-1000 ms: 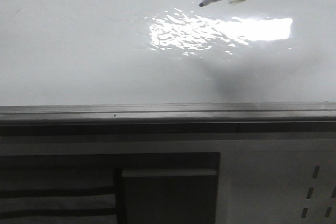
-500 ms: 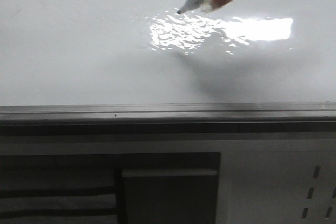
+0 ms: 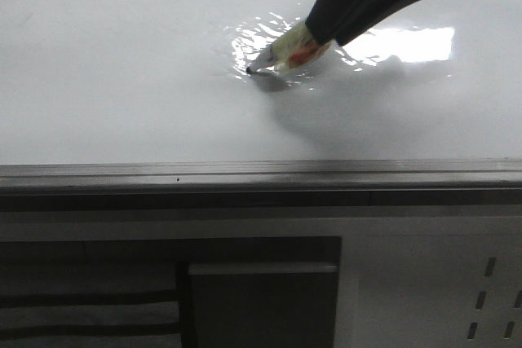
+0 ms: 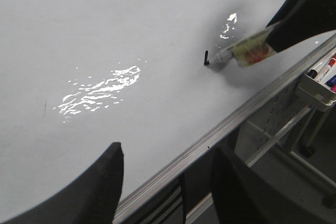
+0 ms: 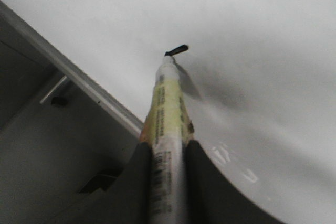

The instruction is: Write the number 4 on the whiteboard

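The whiteboard point(image 3: 122, 79) fills the upper front view, glossy white-grey. My right gripper point(image 3: 325, 37) comes in from the top right, shut on a marker point(image 3: 287, 52) with a yellow and red label. The marker tip touches the board beside the glare. A short black stroke point(image 4: 206, 57) lies at the tip; it also shows in the right wrist view point(image 5: 177, 51). No whole number 4 shows. In the right wrist view the gripper point(image 5: 167, 148) clamps the marker point(image 5: 167, 108) on both sides. My left gripper point(image 4: 169, 149) is open and empty over the board's near edge.
A bright window-glare patch point(image 3: 408, 45) lies right of the marker tip. A grey metal rail point(image 3: 245, 173) runs along the board's near edge. A dark panelled cabinet point(image 3: 261, 291) stands below it. A tray with several markers point(image 4: 321, 80) hangs beyond the rail.
My right gripper has moved down and to the left with the marker. The tip was above the board and now touches it, with the gripper's fingers now in the front view.
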Controlling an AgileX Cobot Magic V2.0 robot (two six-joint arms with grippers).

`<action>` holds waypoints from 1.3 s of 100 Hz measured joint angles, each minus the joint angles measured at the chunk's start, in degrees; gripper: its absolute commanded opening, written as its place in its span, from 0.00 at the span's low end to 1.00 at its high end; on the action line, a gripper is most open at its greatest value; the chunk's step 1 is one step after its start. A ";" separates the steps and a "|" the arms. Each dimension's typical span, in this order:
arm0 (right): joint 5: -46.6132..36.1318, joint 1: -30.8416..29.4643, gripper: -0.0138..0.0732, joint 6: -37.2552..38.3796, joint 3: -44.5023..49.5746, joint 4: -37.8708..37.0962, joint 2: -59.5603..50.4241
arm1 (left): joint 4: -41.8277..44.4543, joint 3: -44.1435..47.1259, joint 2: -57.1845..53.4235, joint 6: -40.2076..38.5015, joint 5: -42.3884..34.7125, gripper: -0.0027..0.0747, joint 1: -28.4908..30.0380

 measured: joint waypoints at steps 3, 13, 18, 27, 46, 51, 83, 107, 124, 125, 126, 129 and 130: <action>0.45 0.04 0.10 0.00 0.00 0.24 0.31 | 0.00 0.00 0.00 0.00 0.00 0.49 0.00; 1.28 -0.35 0.10 0.71 -0.08 -0.22 0.13 | 0.00 0.00 0.00 0.00 -0.14 0.49 0.00; 2.90 -1.37 0.10 1.99 -0.08 -1.29 -0.57 | 0.00 0.00 0.00 0.00 -0.14 0.49 0.00; 6.50 -4.16 0.10 3.70 -0.08 -4.03 -3.00 | 0.00 0.00 0.00 0.00 -0.27 0.49 0.00; 7.56 -4.31 0.10 2.66 -0.08 -5.88 -6.92 | 0.00 0.00 0.00 0.00 -0.67 0.49 0.00; 6.86 -3.01 0.10 2.24 -0.18 -5.51 -7.51 | 0.00 0.00 0.00 0.00 -0.77 0.49 0.00; 5.32 -1.95 0.10 1.24 -0.74 -4.60 -1.63 | 0.00 0.00 0.03 0.00 -0.88 0.49 0.00; 10.16 0.00 0.10 -2.09 -1.01 -5.40 -2.75 | 0.00 -0.21 0.82 1.47 0.17 0.49 0.00; 11.68 3.14 0.10 -14.98 -1.82 -5.64 -10.39 | -1.28 -4.49 7.21 9.40 7.86 0.49 -2.84; 11.84 3.31 0.10 -15.55 -1.82 -5.64 -10.93 | -1.29 -4.73 8.04 10.24 8.14 0.49 -3.06; 11.98 3.65 0.10 -16.10 -1.82 -5.64 -11.20 | -1.42 -4.97 8.46 10.66 8.72 0.49 -3.52; 12.57 4.30 0.10 -18.81 -1.82 -5.64 -12.18 | -1.71 -6.18 10.25 12.25 9.77 0.49 -4.50; 12.66 4.62 0.10 -19.33 -1.82 -5.64 -12.65 | -1.86 -6.41 11.16 12.98 9.96 0.49 -4.76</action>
